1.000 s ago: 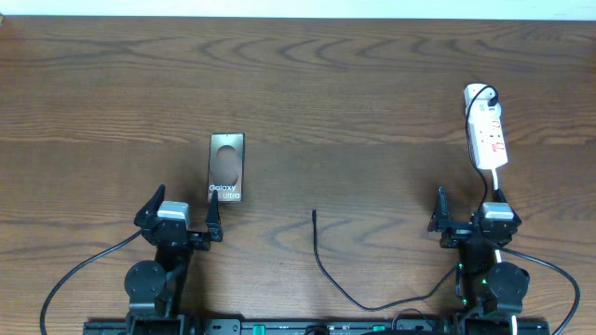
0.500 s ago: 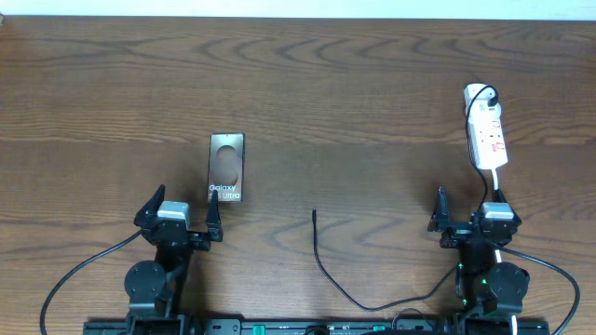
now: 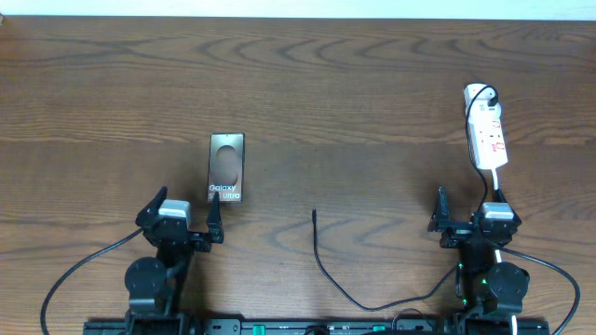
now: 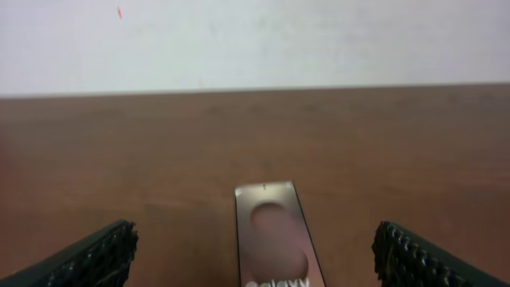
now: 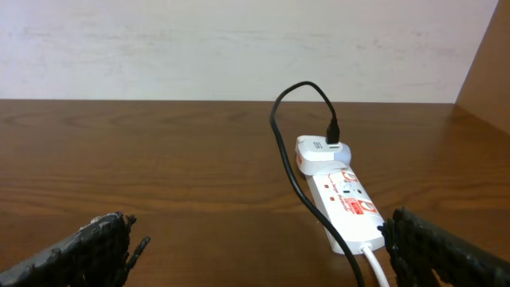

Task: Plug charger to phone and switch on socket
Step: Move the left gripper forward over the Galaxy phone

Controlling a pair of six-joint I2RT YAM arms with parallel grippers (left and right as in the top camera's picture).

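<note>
The phone [image 3: 226, 168] lies flat left of centre, its brownish oval and white lettering facing up; it also shows in the left wrist view [image 4: 272, 239]. My left gripper [image 3: 182, 226] is open just in front of it, empty; its fingers frame the phone in its own view [image 4: 255, 259]. The charger cable [image 3: 328, 270] lies loose in the middle front, its plug tip [image 3: 314, 213] free. The cable's other end is plugged into a white adapter on the socket [image 3: 487, 137] at the right [image 5: 344, 199]. My right gripper [image 3: 463, 220] is open and empty in front of the socket [image 5: 259, 255].
Thick black robot cables loop along the front edge at left [image 3: 84, 265] and right [image 3: 549, 270]. The socket's white cord [image 3: 497, 181] runs back toward the right arm base. A pale wall bounds the table's far edge.
</note>
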